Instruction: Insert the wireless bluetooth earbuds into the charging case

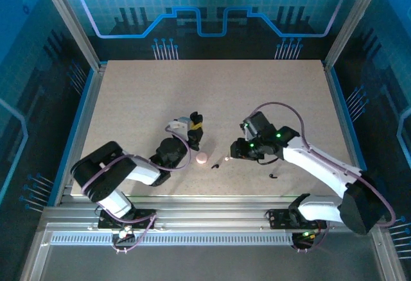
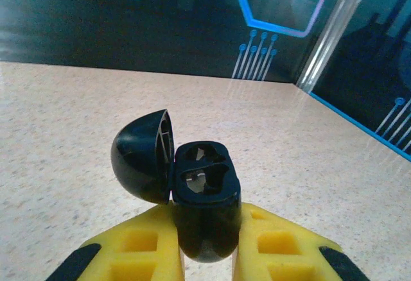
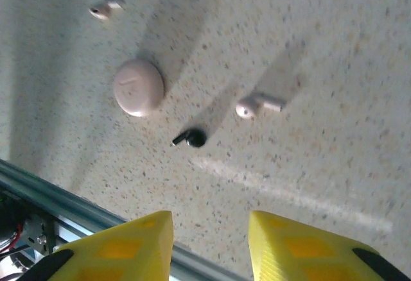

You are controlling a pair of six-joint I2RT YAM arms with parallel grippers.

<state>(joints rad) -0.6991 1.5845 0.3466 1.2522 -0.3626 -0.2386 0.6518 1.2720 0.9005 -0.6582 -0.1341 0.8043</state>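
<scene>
My left gripper [image 2: 207, 220] is shut on a black charging case [image 2: 205, 191], held upright with its lid [image 2: 141, 156] swung open to the left and both sockets showing empty. From above, the left gripper [image 1: 194, 130] sits at mid-table. My right gripper [image 3: 210, 223] is open with nothing between its fingers, hovering over the table. Below it lie a black earbud [image 3: 191, 138], a whitish earbud [image 3: 257, 106] and, farther off, another whitish earbud [image 3: 103, 10]. A closed round pink case [image 3: 138, 87] rests among them. From above, the right gripper [image 1: 235, 152] is just right of the pink case [image 1: 202, 158].
A second black earbud [image 1: 274, 176] lies apart near the table's front edge, below the right arm. The metal front rail [image 3: 77, 207] runs close beneath the right gripper. The back half of the table [image 1: 212, 88] is bare.
</scene>
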